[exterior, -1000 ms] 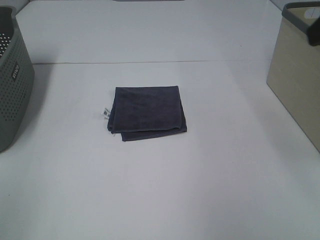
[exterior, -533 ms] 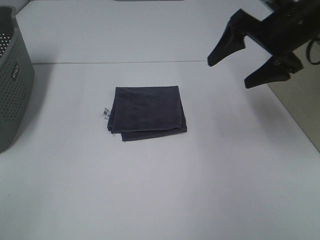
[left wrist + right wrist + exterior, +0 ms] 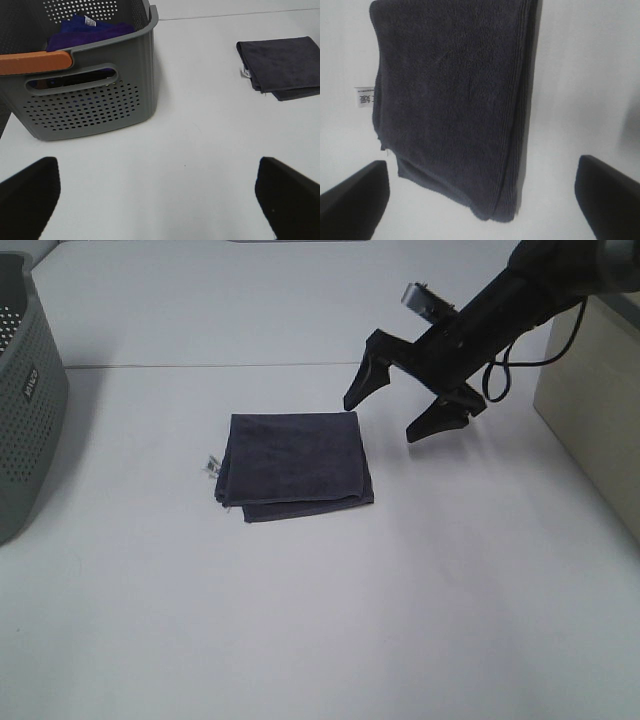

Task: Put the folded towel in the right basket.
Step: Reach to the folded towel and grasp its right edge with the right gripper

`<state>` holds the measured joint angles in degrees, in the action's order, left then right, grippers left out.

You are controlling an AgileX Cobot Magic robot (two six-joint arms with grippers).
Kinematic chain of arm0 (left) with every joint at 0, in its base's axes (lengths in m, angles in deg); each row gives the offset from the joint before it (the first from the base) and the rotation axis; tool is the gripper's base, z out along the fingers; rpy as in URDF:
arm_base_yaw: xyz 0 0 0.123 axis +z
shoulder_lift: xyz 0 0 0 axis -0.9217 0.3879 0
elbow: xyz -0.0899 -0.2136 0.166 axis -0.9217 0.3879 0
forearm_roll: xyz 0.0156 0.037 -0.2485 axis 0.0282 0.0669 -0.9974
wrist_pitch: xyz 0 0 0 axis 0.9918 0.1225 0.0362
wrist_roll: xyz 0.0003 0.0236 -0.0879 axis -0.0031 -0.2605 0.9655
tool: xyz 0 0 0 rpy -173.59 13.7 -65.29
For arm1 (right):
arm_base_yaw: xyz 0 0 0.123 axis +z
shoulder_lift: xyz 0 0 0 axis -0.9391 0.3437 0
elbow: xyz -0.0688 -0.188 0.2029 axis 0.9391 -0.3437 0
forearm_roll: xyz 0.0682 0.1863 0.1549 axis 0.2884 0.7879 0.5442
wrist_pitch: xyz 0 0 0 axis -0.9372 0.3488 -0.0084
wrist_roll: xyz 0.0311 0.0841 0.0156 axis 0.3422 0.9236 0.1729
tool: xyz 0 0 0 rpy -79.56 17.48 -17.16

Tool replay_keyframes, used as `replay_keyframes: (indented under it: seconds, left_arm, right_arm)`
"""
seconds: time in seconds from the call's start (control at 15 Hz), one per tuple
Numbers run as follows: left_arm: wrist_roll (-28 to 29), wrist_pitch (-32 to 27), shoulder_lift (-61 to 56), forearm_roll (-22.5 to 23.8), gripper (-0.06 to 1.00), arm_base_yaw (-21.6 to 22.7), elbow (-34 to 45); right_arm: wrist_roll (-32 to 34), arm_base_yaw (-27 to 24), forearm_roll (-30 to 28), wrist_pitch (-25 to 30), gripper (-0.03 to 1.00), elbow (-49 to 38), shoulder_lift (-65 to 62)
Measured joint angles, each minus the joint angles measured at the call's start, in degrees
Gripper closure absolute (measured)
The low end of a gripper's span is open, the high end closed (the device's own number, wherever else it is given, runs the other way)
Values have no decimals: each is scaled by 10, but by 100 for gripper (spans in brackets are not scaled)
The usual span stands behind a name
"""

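Advancing from the 2 o'clock edge since the previous frames, the right gripper point(image 3: 380, 422) hangs just off the towel's 2 o'clock corner, fingers spread wide and grasping nothing. White counter point(image 3: 320, 620) carries all items. Beige right basket point(image 3: 590, 410) stands at 3 o'clock; grey perforated basket point(image 3: 25, 390), holding blue cloth point(image 3: 90, 30), at 9 o'clock. Folded dark towel point(image 3: 295, 465) lies flat near the counter's centre, well apart from both baskets. Left gripper point(image 3: 160, 200): fingers released, over bare counter. White tag point(image 3: 211, 466) projects at the towel's 9 o'clock edge.
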<state>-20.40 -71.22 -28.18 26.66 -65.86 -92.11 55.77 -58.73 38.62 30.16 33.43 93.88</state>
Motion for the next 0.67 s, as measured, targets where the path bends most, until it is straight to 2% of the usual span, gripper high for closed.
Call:
replay_keyframes:
  seconds: [0.4,0.67]
  left_arm:
    - [0,0,0,0,-4,0,0]
    - [0,0,0,0,-4,0,0]
  right_arm:
    - [9,3,-13,3,2,45,69]
    - [16,6,25,5,7,53,90]
